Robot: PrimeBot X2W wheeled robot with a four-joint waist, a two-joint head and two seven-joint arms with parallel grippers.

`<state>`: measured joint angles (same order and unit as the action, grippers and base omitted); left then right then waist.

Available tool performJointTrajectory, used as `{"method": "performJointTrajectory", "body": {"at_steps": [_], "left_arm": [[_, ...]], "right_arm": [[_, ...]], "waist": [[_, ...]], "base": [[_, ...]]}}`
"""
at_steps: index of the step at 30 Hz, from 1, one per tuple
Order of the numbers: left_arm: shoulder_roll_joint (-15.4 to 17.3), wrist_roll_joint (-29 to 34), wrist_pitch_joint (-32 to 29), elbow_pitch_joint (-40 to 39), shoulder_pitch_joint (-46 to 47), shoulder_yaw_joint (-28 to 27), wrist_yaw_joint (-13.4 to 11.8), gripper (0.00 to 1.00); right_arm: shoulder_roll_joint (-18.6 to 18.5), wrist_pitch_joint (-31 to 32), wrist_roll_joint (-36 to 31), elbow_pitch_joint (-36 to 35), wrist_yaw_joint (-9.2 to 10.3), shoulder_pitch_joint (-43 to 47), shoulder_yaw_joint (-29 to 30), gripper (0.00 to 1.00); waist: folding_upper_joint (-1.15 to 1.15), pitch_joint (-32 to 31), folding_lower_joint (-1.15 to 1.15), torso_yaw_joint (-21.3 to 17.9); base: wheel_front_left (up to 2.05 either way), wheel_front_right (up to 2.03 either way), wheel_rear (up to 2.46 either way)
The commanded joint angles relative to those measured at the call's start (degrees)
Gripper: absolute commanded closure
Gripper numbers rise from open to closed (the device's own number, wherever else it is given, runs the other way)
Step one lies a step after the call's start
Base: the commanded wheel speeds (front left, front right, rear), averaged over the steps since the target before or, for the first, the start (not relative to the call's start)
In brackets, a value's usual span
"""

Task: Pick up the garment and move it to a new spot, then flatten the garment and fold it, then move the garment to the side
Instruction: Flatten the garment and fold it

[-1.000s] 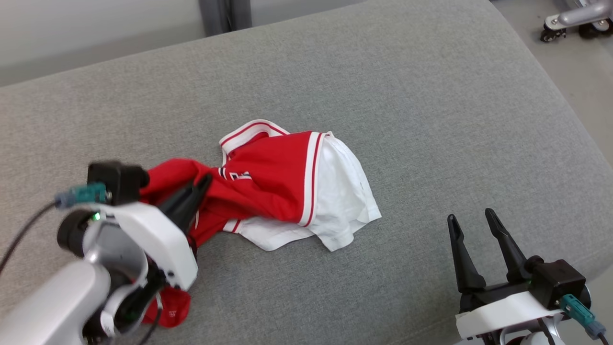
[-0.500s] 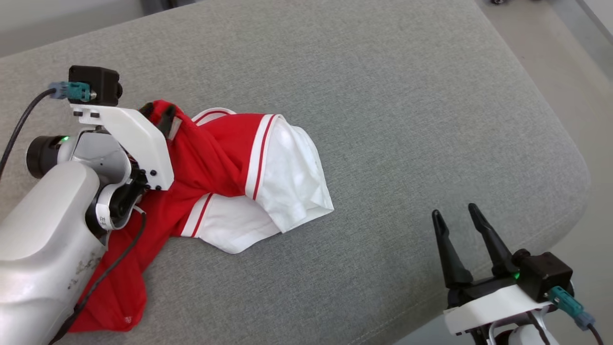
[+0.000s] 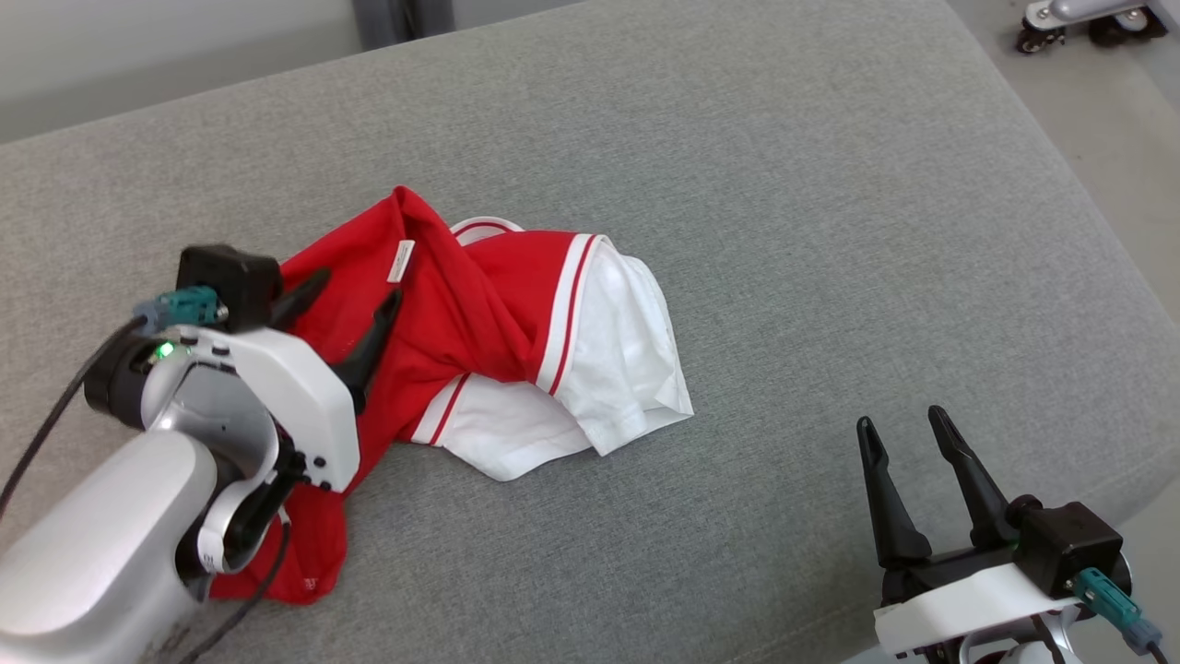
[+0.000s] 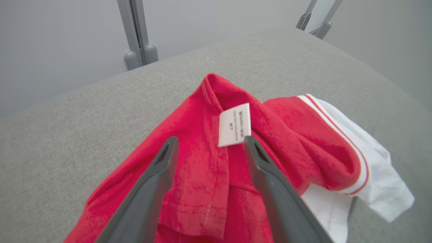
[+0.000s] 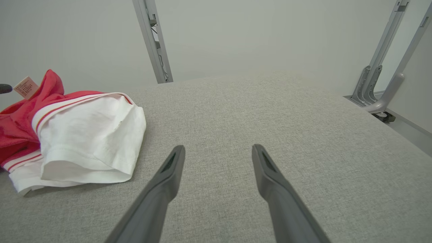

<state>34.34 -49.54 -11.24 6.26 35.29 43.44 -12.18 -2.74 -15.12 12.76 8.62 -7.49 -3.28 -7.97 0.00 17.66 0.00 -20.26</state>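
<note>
The garment (image 3: 479, 323) is a red shirt with white sleeves and red-striped trim, lying crumpled on the grey cushion (image 3: 784, 231). A white care label (image 4: 234, 125) shows on a raised red fold. My left gripper (image 3: 355, 286) hovers over the garment's red part, jaws open and nothing between them; in the left wrist view its fingers (image 4: 162, 168) straddle the red cloth (image 4: 202, 162). My right gripper (image 3: 908, 424) stands open at the lower right, well clear of the garment. In the right wrist view the white sleeve (image 5: 91, 135) lies to the left of that open gripper (image 5: 217, 150).
The cushion's right edge curves down to the floor (image 3: 1106, 138), where a wheeled metal base (image 3: 1060, 23) stands. Grey metal posts (image 5: 153, 40) rise behind the cushion against a pale wall. Bare cushion lies right of the garment.
My left gripper went from shut on the red cloth to open, and the garment has dropped onto the cushion. The head camera shifted. The right gripper has stayed open.
</note>
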Motion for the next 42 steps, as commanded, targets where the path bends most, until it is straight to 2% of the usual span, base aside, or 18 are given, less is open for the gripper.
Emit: {"method": "performJointTrajectory", "body": {"at_steps": [1, 3, 4, 6, 7, 9, 10, 11, 12, 14, 19, 22, 25, 28, 31, 36, 41, 42], "left_arm": [[0.63, -0.62, -0.72, -1.34, -1.62, 0.15, -0.78, 0.0], [1.03, -0.54, -1.73, -1.75, -2.69, 1.06, -0.84, 0.04], [0.79, -1.1, -2.0, -1.75, -3.09, 1.01, -1.03, 0.1], [0.97, -0.89, -2.55, -1.1, -3.38, 1.51, -1.28, 0.34], [0.97, -0.89, -2.55, -1.1, -3.38, 1.51, -1.28, 0.34], [0.56, -1.19, -2.31, -0.12, -3.8, 1.57, -1.35, 0.51], [0.48, -1.26, -2.38, 0.44, -3.87, 1.65, -1.38, 0.52], [0.45, -1.13, -2.17, 0.91, -3.78, 1.68, -1.3, 0.59], [0.38, -0.94, -1.76, 1.39, -3.62, 1.49, -1.52, 0.69], [0.41, -0.69, -1.39, 2.36, -3.51, 1.47, -1.51, 1.0], [1.45, 1.12, -0.07, 1.76, -2.71, 2.05, -0.92, 1.0], [2.83, 2.69, 1.37, -3.13, -3.95, 1.94, -2.19, 1.0], [6.8, 3.63, -0.18, -10.83, -8.95, 3.56, -4.31, 1.0], [10.56, 1.51, -1.86, -17.12, -16.11, 4.83, -6.87, 1.0], [11.96, -1.6, -0.37, -19.51, -23.81, 5.5, -8.25, 1.0], [9.74, -4.8, 4.15, -16.22, -30.67, 6.01, -8.24, 1.0], [6.01, -4.11, 7.83, -7.4, -30.33, 6.17, -7.38, 1.0], [5.41, -4.01, 8.31, -6.13, -30.19, 6.36, -7.0, 0.92]], "right_arm": [[-0.28, -0.05, -0.33, -0.04, -0.01, -0.47, 0.02, 0.0], [-0.28, -0.05, -0.42, -0.06, -0.01, -0.79, -0.13, 0.0], [-0.28, -0.05, -0.44, -0.05, -0.01, -0.98, -0.18, 0.0], [-0.29, -0.05, -0.52, -0.12, -0.01, -1.15, -0.28, 0.0], [-0.29, -0.05, -0.52, -0.12, -0.01, -1.15, -0.28, 0.0], [-0.27, -0.05, -0.62, -0.12, -0.01, -1.37, -0.19, 0.0], [-0.28, -0.05, -0.65, -0.07, -0.01, -1.37, -0.1, 0.0], [-0.28, -0.05, -0.67, -0.01, -0.01, -1.32, -0.01, 0.0], [-0.28, -0.05, -0.63, 0.01, -0.01, -1.26, 0.03, 0.0], [-0.27, -0.05, -0.54, 0.05, -0.01, -1.08, 0.01, 0.0], [-0.28, -0.04, -0.71, -0.07, -0.01, 0.26, 1.15, 0.0], [-0.26, -0.05, -1.22, -0.04, -0.01, 1.29, 2.22, 0.0], [-0.27, -0.05, -1.97, 0.07, -0.01, 2.34, 3.0, 0.0], [-0.26, -0.05, -2.6, -0.18, -0.01, 2.22, 2.96, 0.0], [-0.28, -0.05, -3.2, -0.24, -0.01, 1.98, 2.97, 0.0], [-0.3, -0.05, -4.38, -0.02, -0.01, 2.22, 3.27, 0.0], [-0.28, -0.05, -5.11, 0.31, -0.01, 2.34, 3.08, 0.0], [-0.29, -0.05, -5.23, 0.36, -0.01, 2.27, 2.98, 0.0]], "waist": [[0.0, 0.08, 0.0, 0.76], [0.0, 0.33, 0.0, 0.85], [0.0, 0.46, 0.0, 0.84], [0.0, 0.69, 0.0, 0.65], [0.0, 0.69, 0.0, 0.65], [0.0, 0.89, 0.0, 0.33], [0.0, 0.94, 0.0, 0.17], [0.0, 0.98, 0.0, 0.01], [0.0, 1.0, 0.0, -0.13], [0.0, 0.96, 0.0, -0.37], [0.0, 0.2, 0.0, 0.56], [0.0, -0.87, 0.0, 2.68], [0.0, -2.19, 0.0, 5.35], [0.0, -2.94, 0.0, 7.55], [0.0, -3.57, 0.0, 9.51], [0.0, -4.04, 0.0, 11.89], [0.0, -4.48, 0.0, 12.97], [0.0, -4.6, 0.0, 13.0]], "base": [[0.0, 0.0, 0.0], [0.0, 0.0, 0.0], [0.0, 0.0, 0.0], [0.0, 0.0, 0.0], [0.0, 0.0, 0.0], [0.0, 0.0, 0.0], [0.0, 0.0, 0.0], [0.0, 0.0, 0.0], [0.0, 0.0, 0.0], [0.0, 0.0, 0.0], [0.0, 0.0, 0.0], [0.0, 0.0, 0.0], [0.0, 0.0, 0.0], [0.0, 0.0, 0.0], [0.0, 0.0, 0.0], [0.0, 0.0, 0.0], [0.0, 0.0, 0.0], [0.0, 0.0, 0.0]]}}
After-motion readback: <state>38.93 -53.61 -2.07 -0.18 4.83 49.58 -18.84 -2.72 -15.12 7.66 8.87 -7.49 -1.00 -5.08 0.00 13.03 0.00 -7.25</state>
